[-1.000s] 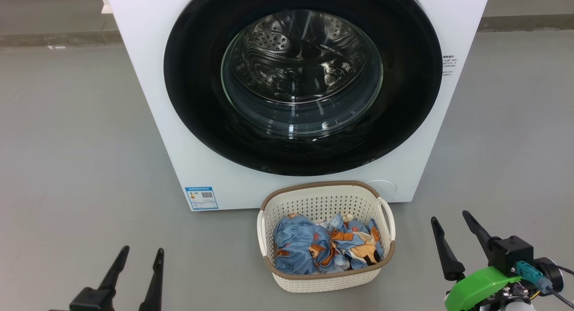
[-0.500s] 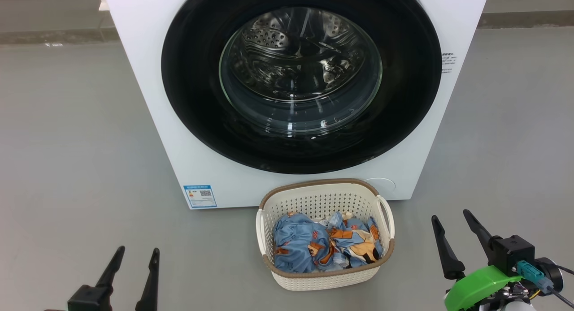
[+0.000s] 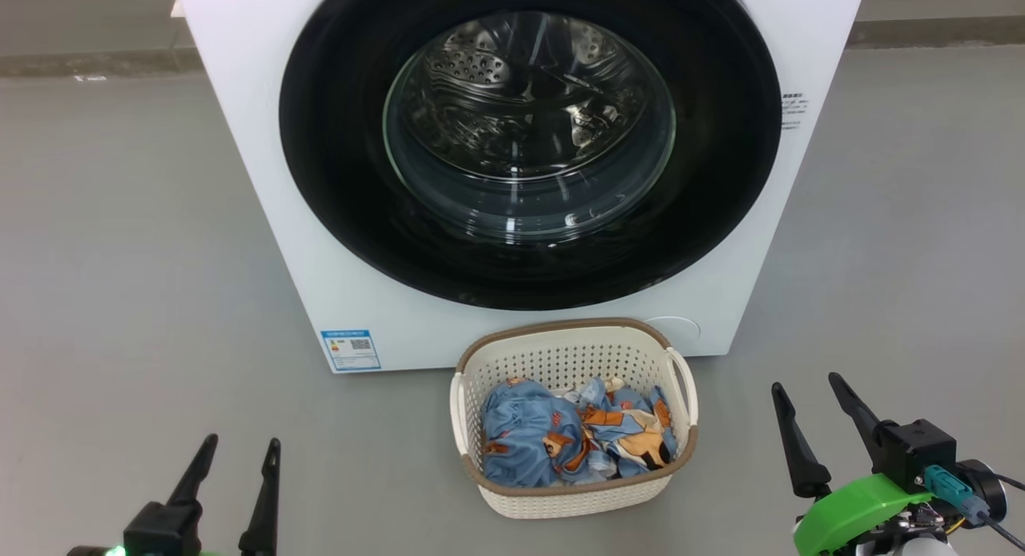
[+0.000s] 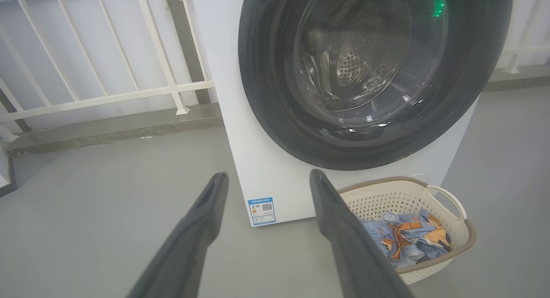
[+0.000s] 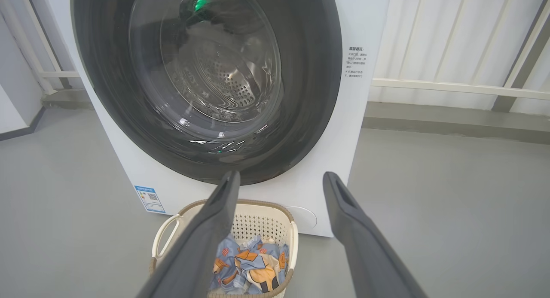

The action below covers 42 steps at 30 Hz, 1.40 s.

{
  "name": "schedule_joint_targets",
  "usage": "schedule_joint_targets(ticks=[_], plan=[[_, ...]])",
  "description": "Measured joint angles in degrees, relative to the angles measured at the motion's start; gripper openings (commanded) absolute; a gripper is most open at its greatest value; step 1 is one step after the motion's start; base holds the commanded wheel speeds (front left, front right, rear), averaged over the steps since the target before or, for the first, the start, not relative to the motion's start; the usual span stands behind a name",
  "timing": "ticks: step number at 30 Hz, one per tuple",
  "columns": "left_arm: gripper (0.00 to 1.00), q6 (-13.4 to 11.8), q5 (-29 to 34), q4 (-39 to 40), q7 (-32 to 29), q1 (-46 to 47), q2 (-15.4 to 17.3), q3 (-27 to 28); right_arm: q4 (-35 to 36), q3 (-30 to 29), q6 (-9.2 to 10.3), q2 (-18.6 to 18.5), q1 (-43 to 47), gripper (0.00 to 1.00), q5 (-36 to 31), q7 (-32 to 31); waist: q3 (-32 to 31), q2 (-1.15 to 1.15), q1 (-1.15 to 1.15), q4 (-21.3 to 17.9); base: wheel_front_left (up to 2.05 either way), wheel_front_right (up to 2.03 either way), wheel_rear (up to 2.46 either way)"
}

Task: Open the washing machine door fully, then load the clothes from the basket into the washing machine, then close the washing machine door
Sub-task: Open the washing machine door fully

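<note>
The white washing machine (image 3: 264, 179) stands ahead on the floor, its round black-rimmed door (image 3: 336, 163) shut flat against the front. Through the glass I see the steel drum. The cream basket (image 3: 472, 392) sits just before it, holding the blue bear-print clothes (image 3: 572, 444). My left gripper (image 3: 244, 448) is low at the left, open and empty, well clear of the basket. My right gripper (image 3: 806, 384) is open and empty to the right of the basket. In the wrist views, the door (image 4: 275, 96) (image 5: 309, 74), the basket (image 4: 451, 208) (image 5: 165, 231) and the clothes (image 4: 408, 240) (image 5: 253, 266) lie beyond the open fingers.
Bare grey floor (image 3: 120, 259) spreads on both sides of the machine. A white railing (image 4: 107, 92) and a low kerb run behind it. A blue label (image 3: 350, 349) sits on the machine's lower left front corner.
The whole head picture has shifted slightly left and up, so the camera has moved. The door, basket and clothes have not moved; both grippers stay open.
</note>
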<state>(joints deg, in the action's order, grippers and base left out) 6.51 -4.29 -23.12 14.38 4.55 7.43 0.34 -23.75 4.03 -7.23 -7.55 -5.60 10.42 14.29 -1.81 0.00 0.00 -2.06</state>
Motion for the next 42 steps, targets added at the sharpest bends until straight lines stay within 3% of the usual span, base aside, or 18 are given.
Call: schedule_joint_targets(ticks=[26, 40, 41, 42], plan=[[1.0, 0.1, -0.8, 0.7, 0.0, 1.1, -0.9, -0.1, 0.2, -1.0, 0.0, 0.0, 0.0, 1.0, -0.3, 0.0, 1.2, 0.0, 0.0, -0.7, 1.13, 1.12, -2.25], [1.0, 0.6, -1.1, 0.7, 0.0, 1.1, -0.9, -0.4, 0.5, -1.8, 0.0, 0.1, 0.0, 1.0, -0.2, 0.0, 1.2, 0.0, 0.0, -0.5, 0.36, 0.36, -0.72], [1.0, 0.6, -1.1, 0.7, 0.0, 1.1, -0.9, -0.5, 0.6, -1.8, 0.0, 0.3, -0.1, 0.94, 0.2, 0.0, 1.2, 0.0, 0.0, -0.4, 0.0, 0.0, 0.0], [1.0, 0.6, -1.1, 0.7, 0.0, 1.1, -0.9, -0.5, 0.6, -1.8, 0.0, 0.3, -0.1, 0.75, 0.7, 0.0, 1.3, 0.0, 0.0, -0.3, 0.0, 0.0, 0.0]])
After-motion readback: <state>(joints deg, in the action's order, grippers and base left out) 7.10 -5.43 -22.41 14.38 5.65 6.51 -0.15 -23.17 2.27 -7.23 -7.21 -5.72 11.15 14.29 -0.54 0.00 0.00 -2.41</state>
